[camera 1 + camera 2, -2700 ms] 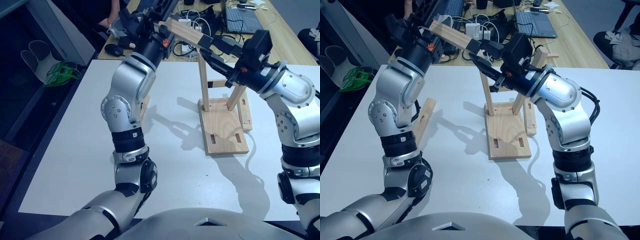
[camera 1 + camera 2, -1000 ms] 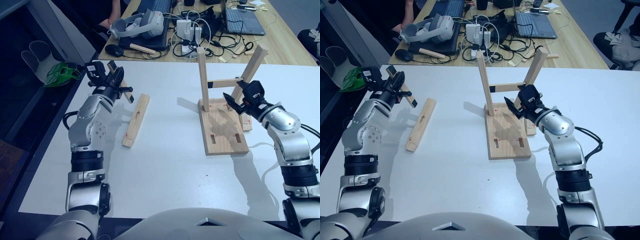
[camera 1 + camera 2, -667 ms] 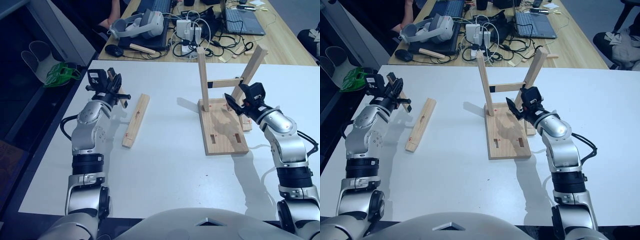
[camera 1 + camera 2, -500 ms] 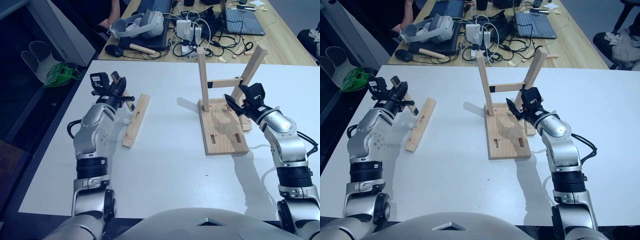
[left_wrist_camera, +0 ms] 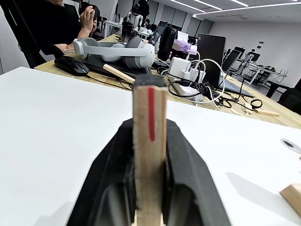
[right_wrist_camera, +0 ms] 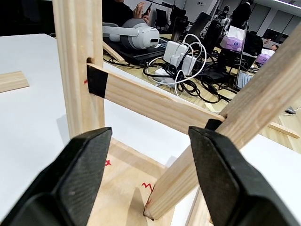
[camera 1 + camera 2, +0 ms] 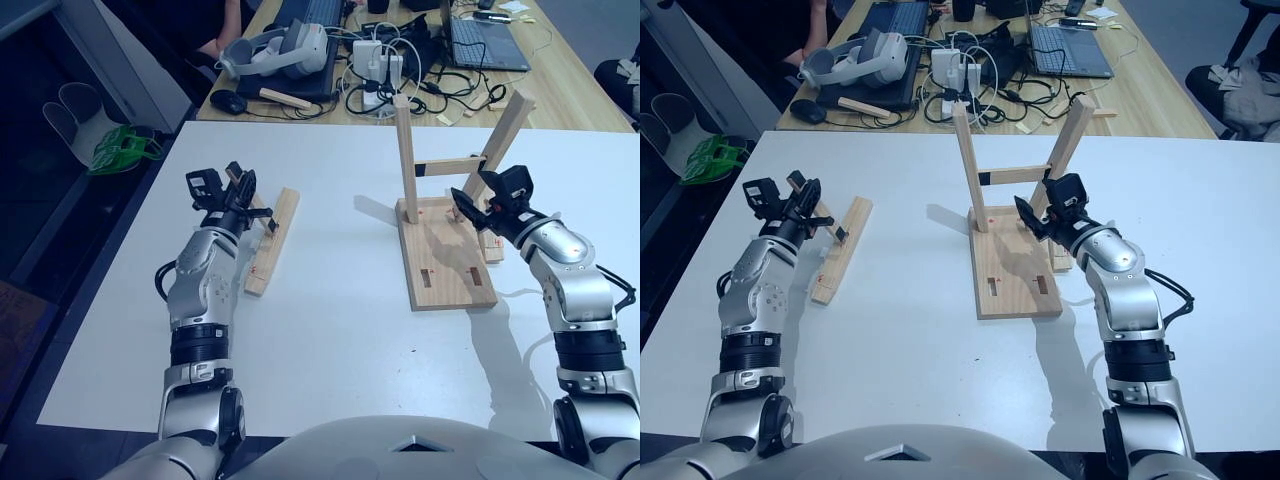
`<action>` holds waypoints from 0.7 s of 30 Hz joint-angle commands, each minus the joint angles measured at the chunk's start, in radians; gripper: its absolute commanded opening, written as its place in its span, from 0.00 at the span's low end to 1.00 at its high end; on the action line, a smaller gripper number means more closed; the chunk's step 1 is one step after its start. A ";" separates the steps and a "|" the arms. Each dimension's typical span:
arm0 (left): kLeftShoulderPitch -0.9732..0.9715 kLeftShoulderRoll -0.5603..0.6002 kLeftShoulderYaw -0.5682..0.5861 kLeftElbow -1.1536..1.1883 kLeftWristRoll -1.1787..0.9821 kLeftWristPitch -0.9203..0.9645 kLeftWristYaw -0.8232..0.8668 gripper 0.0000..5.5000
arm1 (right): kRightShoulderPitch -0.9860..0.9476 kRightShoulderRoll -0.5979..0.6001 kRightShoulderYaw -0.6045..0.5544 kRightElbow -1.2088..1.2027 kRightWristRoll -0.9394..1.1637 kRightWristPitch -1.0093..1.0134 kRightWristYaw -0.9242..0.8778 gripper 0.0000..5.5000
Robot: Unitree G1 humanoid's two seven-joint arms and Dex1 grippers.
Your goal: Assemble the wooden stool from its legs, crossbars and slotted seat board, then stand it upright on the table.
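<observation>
- The left end effector [image 7: 245, 200] is clenching a short crossbar [image 5: 149, 132] between its 2 fingers. It is hovering low over the surface [image 7: 330, 330], just beside the far end of a loose leg [image 7: 270, 242] that is lying flat.
- The right end effector [image 7: 478, 203] is hanging released, its 2 fingers [image 6: 75, 183] spreading on either side of the foot of the tilted leg [image 7: 503, 135]. No contact with the wood is showing.
- The seat board [image 7: 445, 272] is lying flat, slots up, on the robot's right half of the surface. 1 upright leg [image 7: 405, 150] is standing in it, the tilted leg is leaning away from it, and a fitted crossbar [image 7: 452, 165] is joining the 2.
- Another wooden piece [image 7: 492, 248] is lying just beside the board, partly under the right arm.
- The parts are likely handling as light, stiff, dry wood, neither slippery nor fragile.
- A thin bar is probably prone to pivoting in a 2-finger pinch, so holding it mid-length, across its flat faces, seems best.
- The tilted leg probably wants a hold low, near its slot, so that pushing is seating it rather than levering the joint.
- The unfastened board may be sliding under such a push.
</observation>
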 commanded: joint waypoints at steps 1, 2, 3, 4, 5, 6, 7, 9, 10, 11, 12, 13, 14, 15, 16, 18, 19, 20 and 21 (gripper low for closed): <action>-0.037 -0.005 -0.010 0.083 0.049 -0.100 -0.027 0.07 | -0.033 0.007 -0.008 0.011 0.012 0.008 0.006 0.55; -0.039 -0.009 -0.007 0.097 0.049 -0.109 -0.030 0.07 | -0.036 0.010 -0.010 0.011 0.016 0.010 0.006 0.55; -0.040 -0.011 -0.007 0.112 0.054 -0.121 -0.036 0.07 | -0.038 0.013 -0.012 0.010 0.020 0.011 0.005 0.55; -0.040 -0.012 -0.007 0.124 0.058 -0.132 -0.039 0.07 | -0.039 0.015 -0.012 0.009 0.023 0.010 0.006 0.55; -0.037 -0.012 -0.008 0.130 0.062 -0.143 -0.043 0.07 | -0.041 0.015 -0.012 0.009 0.024 0.009 0.008 0.55; -0.033 -0.013 -0.010 0.132 0.067 -0.153 -0.047 0.07 | -0.043 0.015 -0.011 0.010 0.026 0.008 0.009 0.55; -0.029 -0.014 -0.014 0.136 0.073 -0.163 -0.051 0.07 | -0.043 0.015 -0.012 0.009 0.026 0.008 0.010 0.55; -0.018 -0.015 -0.026 0.148 0.091 -0.184 -0.061 0.07 | -0.042 0.014 -0.016 0.008 0.028 0.008 0.010 0.55; -0.007 -0.015 -0.034 0.165 0.108 -0.207 -0.063 0.07 | -0.043 0.015 -0.017 0.008 0.028 0.007 0.009 0.55; 0.005 -0.013 -0.044 0.179 0.129 -0.235 -0.066 0.07 | -0.045 0.015 -0.017 0.010 0.028 0.005 0.010 0.55; 0.020 -0.011 -0.057 0.197 0.156 -0.275 -0.068 0.07 | -0.047 0.016 -0.018 0.011 0.028 0.004 0.012 0.55; 0.033 -0.010 -0.070 0.214 0.183 -0.319 -0.067 0.07 | -0.049 0.016 -0.019 0.012 0.029 0.003 0.012 0.55; 0.045 -0.012 -0.077 0.237 0.203 -0.361 -0.064 0.07 | -0.051 0.015 -0.020 0.012 0.030 0.002 0.013 0.55; 0.055 -0.016 -0.083 0.265 0.217 -0.402 -0.062 0.07 | -0.053 0.015 -0.021 0.014 0.030 0.002 0.015 0.55; 0.065 -0.020 -0.087 0.291 0.228 -0.439 -0.058 0.07 | -0.056 0.014 -0.021 0.017 0.029 0.001 0.017 0.55; 0.082 -0.027 -0.094 0.330 0.246 -0.499 -0.049 0.07 | -0.065 0.012 -0.020 0.025 0.027 0.000 0.023 0.55; 0.086 -0.029 -0.095 0.340 0.250 -0.516 -0.045 0.07 | -0.068 0.011 -0.019 0.028 0.026 0.000 0.025 0.55; 0.084 -0.030 -0.094 0.348 0.249 -0.525 -0.042 0.07 | -0.068 0.009 -0.020 0.029 0.025 -0.001 0.028 0.55; 0.079 -0.031 -0.091 0.353 0.242 -0.524 -0.042 0.07 | -0.067 0.008 -0.021 0.030 0.024 -0.002 0.029 0.55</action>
